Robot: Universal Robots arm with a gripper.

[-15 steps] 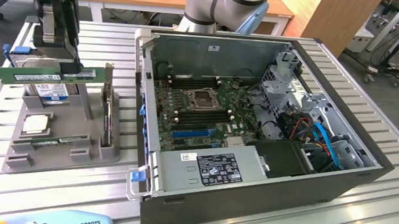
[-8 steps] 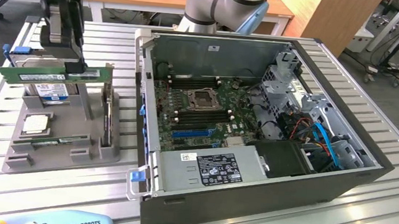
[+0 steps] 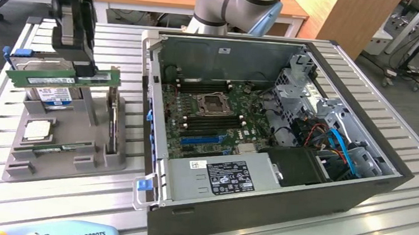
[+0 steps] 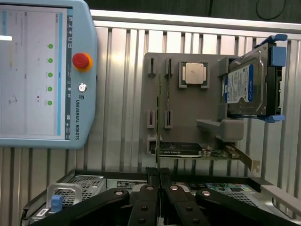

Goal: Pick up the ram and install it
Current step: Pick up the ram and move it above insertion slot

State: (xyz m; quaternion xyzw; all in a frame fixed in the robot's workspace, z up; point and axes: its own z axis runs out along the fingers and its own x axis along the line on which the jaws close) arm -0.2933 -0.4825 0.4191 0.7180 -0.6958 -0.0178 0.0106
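My gripper (image 3: 83,69) is shut on the ram (image 3: 55,77), a long green stick with a white label, and holds it level in the air above the grey holder (image 3: 78,160) at the exterior view's left. In the wrist view the black fingers (image 4: 146,197) meet on the ram (image 4: 158,117), which is seen edge-on as a thin line. A second, similar green stick (image 3: 48,149) lies in a slot at the holder's front. The open computer case (image 3: 384,184) with its motherboard (image 3: 210,109) stands to the exterior view's right of the holder.
On the holder are a hard drive with a blue label (image 3: 50,95) (image 4: 247,89), a silver processor chip (image 3: 38,130) (image 4: 194,74) and an upright expansion card (image 3: 112,124). A teach pendant (image 4: 42,75) lies on the slatted table (image 3: 76,197) in front of the holder.
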